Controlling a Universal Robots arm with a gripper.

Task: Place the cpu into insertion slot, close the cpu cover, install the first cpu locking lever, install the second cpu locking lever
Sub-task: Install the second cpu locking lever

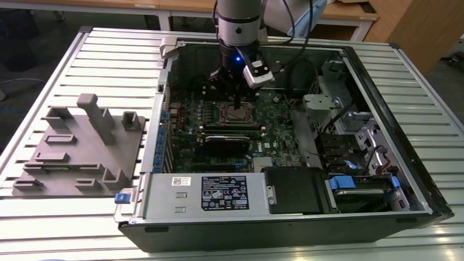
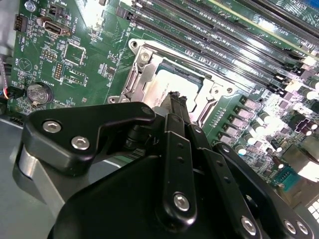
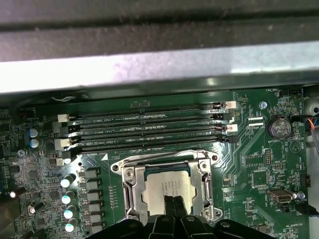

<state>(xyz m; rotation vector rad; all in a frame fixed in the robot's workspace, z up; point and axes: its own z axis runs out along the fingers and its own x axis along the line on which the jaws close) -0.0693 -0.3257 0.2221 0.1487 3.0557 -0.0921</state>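
The cpu [image 3: 167, 183] with its silvery top lies in the insertion slot [image 1: 238, 114] on the green motherboard, inside the open computer case. The cpu cover [image 3: 130, 191] is a metal frame lying flat around the chip, and shows as cpu cover [image 2: 135, 82] in the second wrist view around the cpu [image 2: 172, 82]. My gripper [image 3: 172, 201] hangs straight over the socket, its two dark fingertips pressed together at the chip's edge with nothing between them. It shows as gripper [image 2: 175, 98] in the second wrist view and gripper [image 1: 239, 103] in the exterior view. I cannot tell how the locking levers stand.
Long black memory slots [image 3: 149, 130] run beside the socket, with the case wall [image 3: 149, 64] beyond them. A black card [image 1: 226, 144] and the power supply [image 1: 210, 193] sit nearer the front. A grey fixture [image 1: 80, 147] stands on the table at the exterior view's left.
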